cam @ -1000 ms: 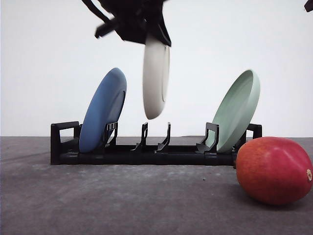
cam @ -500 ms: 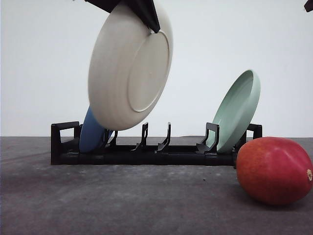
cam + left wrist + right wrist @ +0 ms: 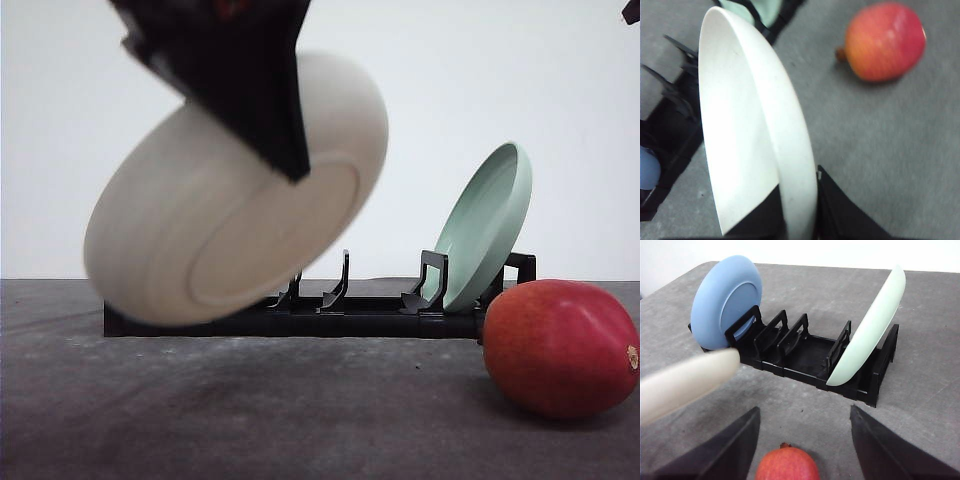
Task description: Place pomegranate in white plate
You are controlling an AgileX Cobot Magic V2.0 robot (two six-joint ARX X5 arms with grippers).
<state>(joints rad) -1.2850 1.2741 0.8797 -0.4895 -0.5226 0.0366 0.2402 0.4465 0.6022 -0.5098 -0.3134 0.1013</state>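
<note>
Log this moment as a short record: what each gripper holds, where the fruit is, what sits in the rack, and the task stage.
left gripper: shut on the white plate, held tilted in the air
right gripper: open, holding nothing
pomegranate: on the table, beside the rack's end
rack: blue plate and pale green plate
stage: white plate not yet set down; pomegranate untouched

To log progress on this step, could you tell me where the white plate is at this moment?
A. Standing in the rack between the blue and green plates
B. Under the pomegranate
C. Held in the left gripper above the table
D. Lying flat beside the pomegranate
C: the left gripper clamps the white plate by its rim, tilted in the air in front of the rack, while the pomegranate sits on the table.
</note>
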